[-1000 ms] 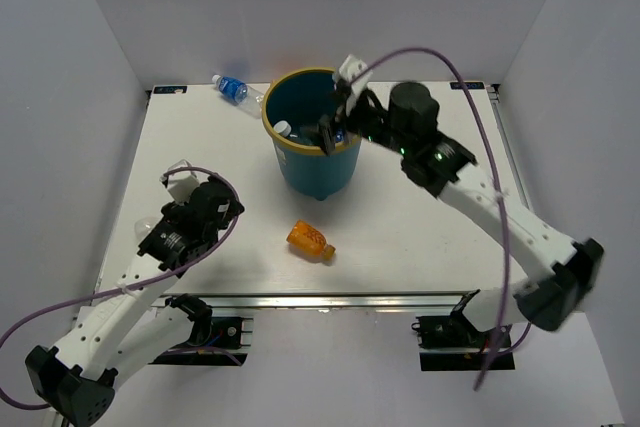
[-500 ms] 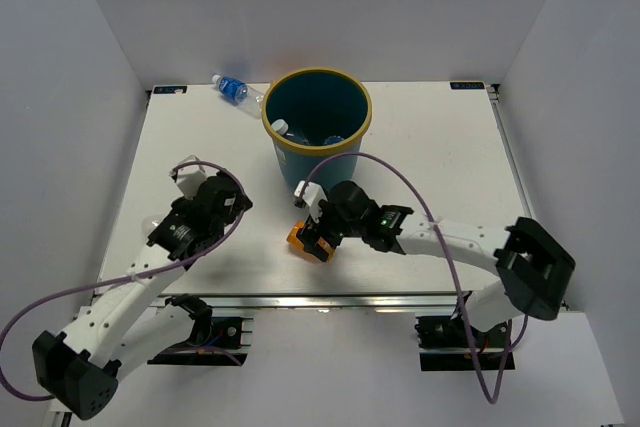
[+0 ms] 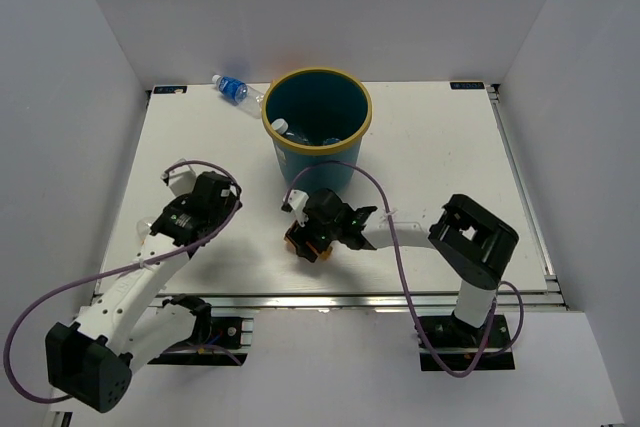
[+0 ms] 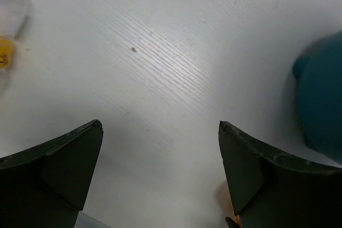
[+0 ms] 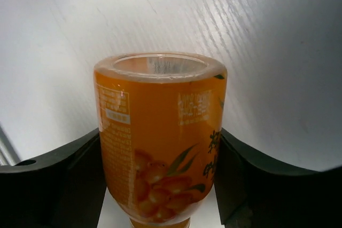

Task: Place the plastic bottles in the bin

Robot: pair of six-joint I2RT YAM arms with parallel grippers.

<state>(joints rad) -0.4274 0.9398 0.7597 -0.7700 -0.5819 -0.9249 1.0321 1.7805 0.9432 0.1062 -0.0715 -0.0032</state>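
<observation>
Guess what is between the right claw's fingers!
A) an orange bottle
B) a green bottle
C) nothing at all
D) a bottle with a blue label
A: the right wrist view shows the orange bottle filling the gap of the right claw, with one of its dark fingers against each side.

orange bottle [image 5: 160, 142]: glossy translucent plastic, printed label | table [image 4: 176, 78]: matt white, fine grained streaks | bin [image 3: 318, 107]: smooth teal plastic | left gripper fingers [image 4: 59, 169]: dark, matt
</observation>
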